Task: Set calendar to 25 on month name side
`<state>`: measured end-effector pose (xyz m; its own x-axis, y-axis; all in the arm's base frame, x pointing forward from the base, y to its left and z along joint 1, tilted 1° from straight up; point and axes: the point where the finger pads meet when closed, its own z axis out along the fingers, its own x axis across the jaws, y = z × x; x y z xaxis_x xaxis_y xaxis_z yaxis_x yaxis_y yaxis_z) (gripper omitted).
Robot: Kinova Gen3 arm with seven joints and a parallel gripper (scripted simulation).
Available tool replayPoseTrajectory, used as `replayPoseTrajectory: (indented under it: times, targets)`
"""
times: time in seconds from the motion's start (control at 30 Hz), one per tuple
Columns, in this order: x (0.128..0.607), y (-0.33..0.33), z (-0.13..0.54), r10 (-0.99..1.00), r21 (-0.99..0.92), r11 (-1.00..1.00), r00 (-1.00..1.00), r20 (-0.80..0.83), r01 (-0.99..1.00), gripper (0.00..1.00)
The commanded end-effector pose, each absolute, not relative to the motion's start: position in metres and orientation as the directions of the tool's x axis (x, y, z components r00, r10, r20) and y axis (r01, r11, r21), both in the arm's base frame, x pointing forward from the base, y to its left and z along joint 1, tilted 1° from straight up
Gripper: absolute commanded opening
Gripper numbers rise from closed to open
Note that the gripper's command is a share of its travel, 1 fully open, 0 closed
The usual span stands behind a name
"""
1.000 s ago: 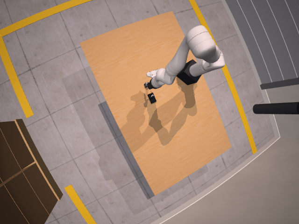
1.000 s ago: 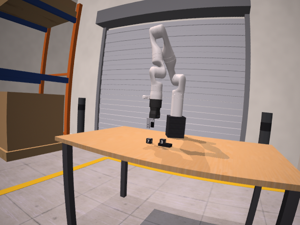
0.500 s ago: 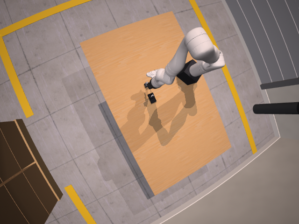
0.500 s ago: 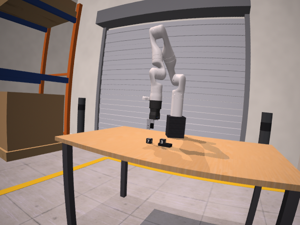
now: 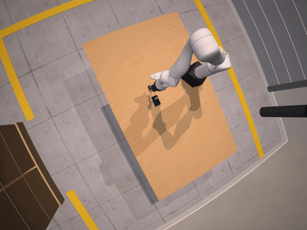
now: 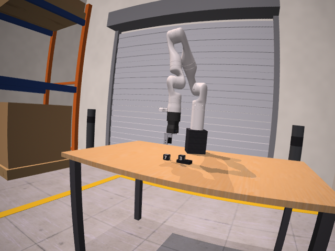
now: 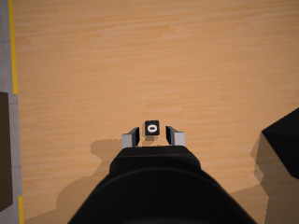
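End effector [image 6: 168, 140] open, empty, above loose cube [image 6: 166, 157]; tray [image 6: 184, 161] beside, pedestal [image 6: 196, 140] behind.

Table: wooden table [image 6: 151, 151] on dark legs
Door: grey roller door [image 6: 230, 81] behind
Rack: orange shelf rack [image 6: 80, 54], blue beams
Box: brown cardboard box [image 6: 32, 132] beneath
Floor: yellow floor line [image 5: 15, 79]
Posts: black bollard [image 6: 297, 141]

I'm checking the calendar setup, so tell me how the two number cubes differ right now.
The cube showing 7 stands on the bare table, outside the tray; the cube showing 3 sits in the tray. The 7 cube lies below the open end effector, its top reading 0 in the wrist view; the 3 cube is off to the side. Both are small, black, with white digits.
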<state>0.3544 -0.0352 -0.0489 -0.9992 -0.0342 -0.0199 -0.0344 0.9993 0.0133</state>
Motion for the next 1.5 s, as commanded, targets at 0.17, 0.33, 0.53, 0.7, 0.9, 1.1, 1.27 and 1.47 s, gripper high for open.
replayPoseTrajectory:
  times: [0.17, 0.33, 0.53, 0.7, 0.9, 1.1, 1.27, 1.47]
  targets:
    - [0.355, -0.035, -0.048, -0.034, 0.013, 0.999, -0.999, -0.021, -0.034, 0.90]
    - [0.355, -0.035, -0.048, -0.034, 0.013, 0.999, -0.999, -0.021, -0.034, 0.90]
    - [0.355, -0.035, -0.049, -0.034, 0.013, 0.999, -0.999, -0.021, -0.034, 0.90]
    - [0.355, -0.035, -0.049, -0.034, 0.013, 0.999, -0.999, -0.021, -0.034, 0.90]
    - [0.355, -0.035, -0.052, -0.034, 0.013, 0.999, -0.999, -0.022, -0.034, 0.90]
    - [0.355, -0.035, -0.058, -0.034, 0.013, 0.999, -0.999, -0.022, -0.034, 0.90]
    - [0.355, -0.035, -0.062, -0.034, 0.013, 0.999, -0.999, -0.022, -0.034, 0.90]
    - [0.355, -0.035, -0.071, -0.034, 0.013, 0.999, -0.999, -0.022, -0.034, 0.90]
